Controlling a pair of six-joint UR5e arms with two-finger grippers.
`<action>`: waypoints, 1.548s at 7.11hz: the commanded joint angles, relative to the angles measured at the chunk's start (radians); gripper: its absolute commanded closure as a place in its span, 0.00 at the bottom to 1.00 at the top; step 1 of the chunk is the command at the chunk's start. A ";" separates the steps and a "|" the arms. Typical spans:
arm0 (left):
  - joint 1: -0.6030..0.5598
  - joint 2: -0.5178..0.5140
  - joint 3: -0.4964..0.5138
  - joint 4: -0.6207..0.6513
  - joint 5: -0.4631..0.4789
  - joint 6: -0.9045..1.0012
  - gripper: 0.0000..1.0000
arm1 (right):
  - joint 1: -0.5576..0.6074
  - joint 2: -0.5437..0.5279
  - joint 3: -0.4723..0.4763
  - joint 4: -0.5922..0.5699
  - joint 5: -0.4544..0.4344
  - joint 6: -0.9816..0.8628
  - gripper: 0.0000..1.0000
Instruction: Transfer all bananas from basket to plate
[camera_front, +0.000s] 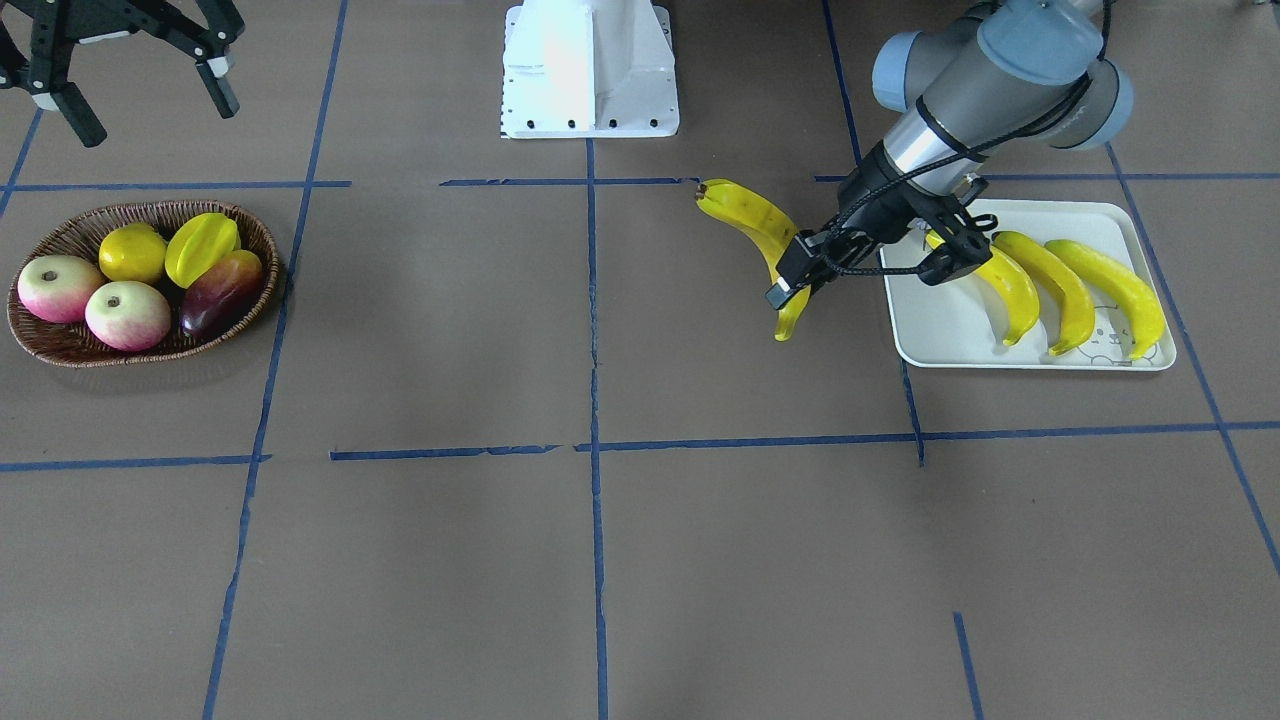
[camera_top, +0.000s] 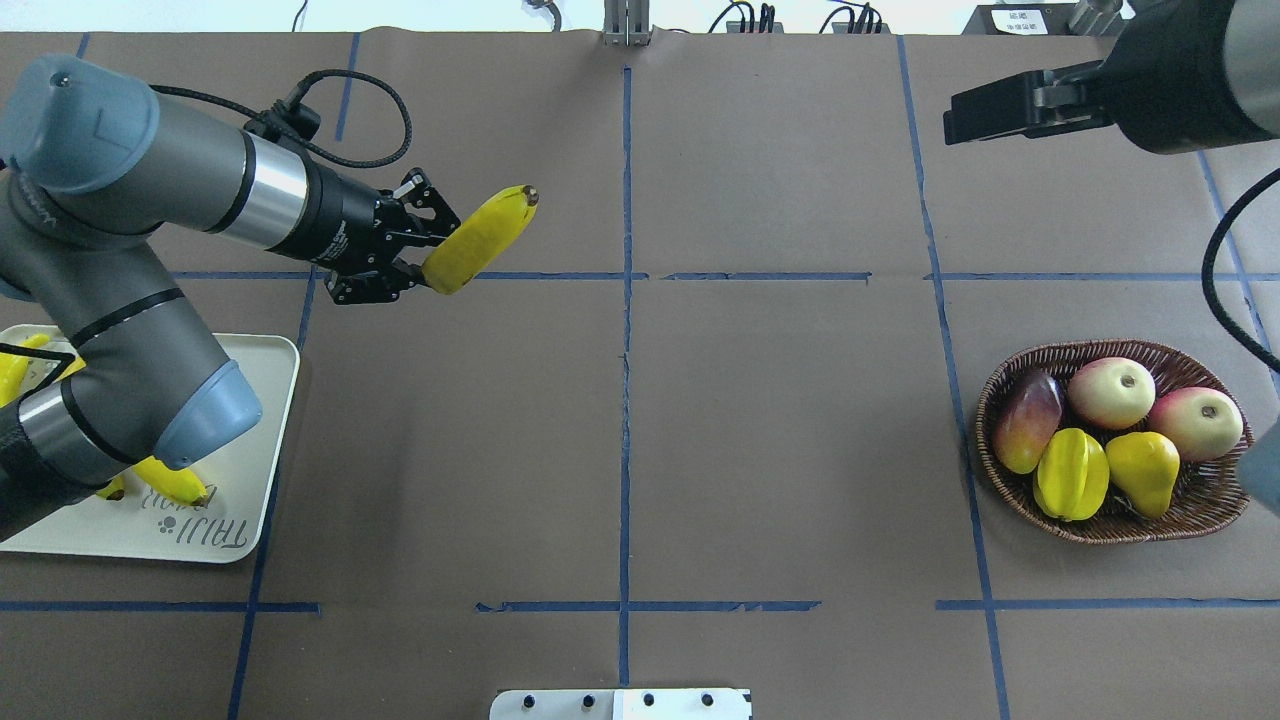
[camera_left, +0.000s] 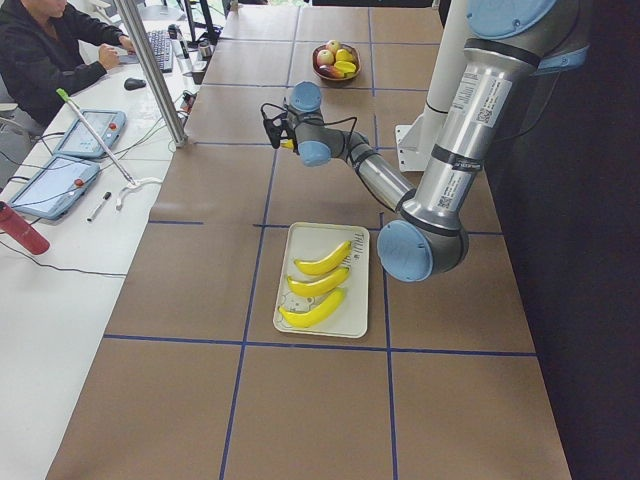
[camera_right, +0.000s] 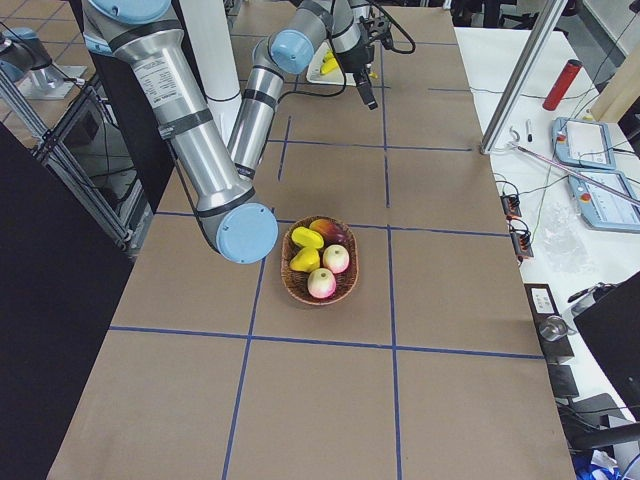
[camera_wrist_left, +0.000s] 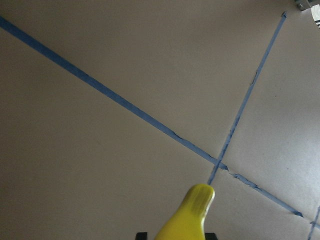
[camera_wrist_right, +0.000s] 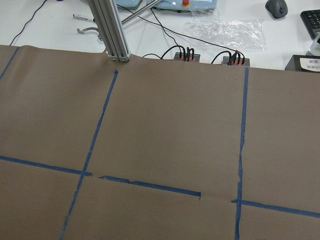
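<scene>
A brown paper-covered table (camera_front: 600, 560) marked into squares with blue tape. My left arm (camera_top: 130, 190) reaches out over it, carrying the last banana towards the plate (camera_front: 940, 340).

To do this step well, I judge I should swing the banana across to the bare strip at the plate's near end. There I would turn it to lie alongside the three bananas (camera_front: 1060, 285) already on the plate. I would lower it until it rests on the plate before letting go, so it does not roll onto its neighbours or over the rim.

The basket (camera_front: 60, 345) sits well apart at the other end of the table. It holds two apples (camera_front: 125, 315), a starfruit (camera_front: 200, 248) and other fruit, but no bananas that I can see.

The banana (camera_front: 755, 215) I carry hangs in the air just beside the plate, on the side towards the table's middle, not yet over it. My left gripper (camera_top: 425, 255) is clamped across the banana, with one long end sticking out beyond the fingers and a shorter end behind.

My right gripper (camera_front: 155, 115) is raised near the basket, its fingers spread apart and holding nothing.
</scene>
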 joint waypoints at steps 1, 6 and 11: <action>0.007 0.211 -0.072 0.005 0.133 0.241 1.00 | 0.059 -0.042 -0.042 -0.007 0.100 -0.011 0.00; 0.128 0.371 -0.026 0.005 0.468 0.356 1.00 | 0.069 -0.087 -0.059 -0.009 0.105 -0.081 0.00; 0.156 0.413 0.015 0.005 0.519 0.413 0.91 | 0.069 -0.084 -0.058 -0.005 0.117 -0.081 0.00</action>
